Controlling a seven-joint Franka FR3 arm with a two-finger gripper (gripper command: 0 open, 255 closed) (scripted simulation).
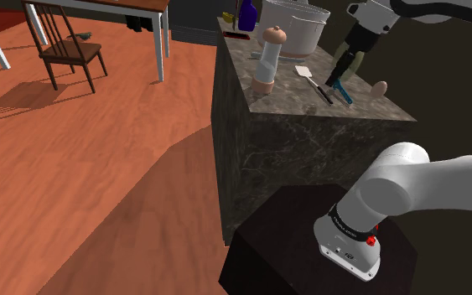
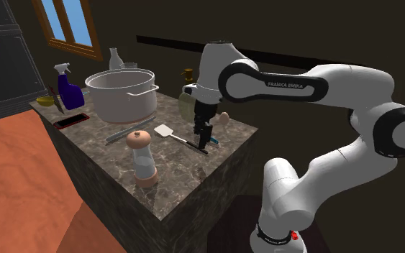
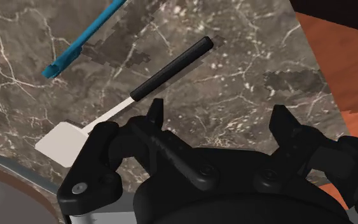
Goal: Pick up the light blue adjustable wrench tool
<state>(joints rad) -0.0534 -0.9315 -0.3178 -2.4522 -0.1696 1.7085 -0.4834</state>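
Observation:
The light blue wrench (image 3: 85, 39) lies flat on the dark marble counter (image 3: 247, 70), next to a spatula (image 3: 171, 67) that has a black handle and a white blade. My gripper (image 3: 219, 118) hangs over the counter, open, with only bare marble between its fingers. The wrench lies off to one side, beyond the spatula, and touches neither finger. In the shoulder view the gripper (image 1: 341, 74) is just above the wrench (image 1: 341, 92), near the counter's right edge. In the second exterior view the gripper (image 2: 202, 138) hovers low beside the spatula (image 2: 173, 134).
A pepper mill (image 1: 268, 59) stands near the counter's front corner, and a big white pot (image 1: 294, 27) is behind it. A small egg-shaped thing (image 1: 380, 86) sits close to the wrench. A blue spray bottle (image 2: 68, 88) stands at the far end. A chair (image 1: 68, 46) is on the wooden floor.

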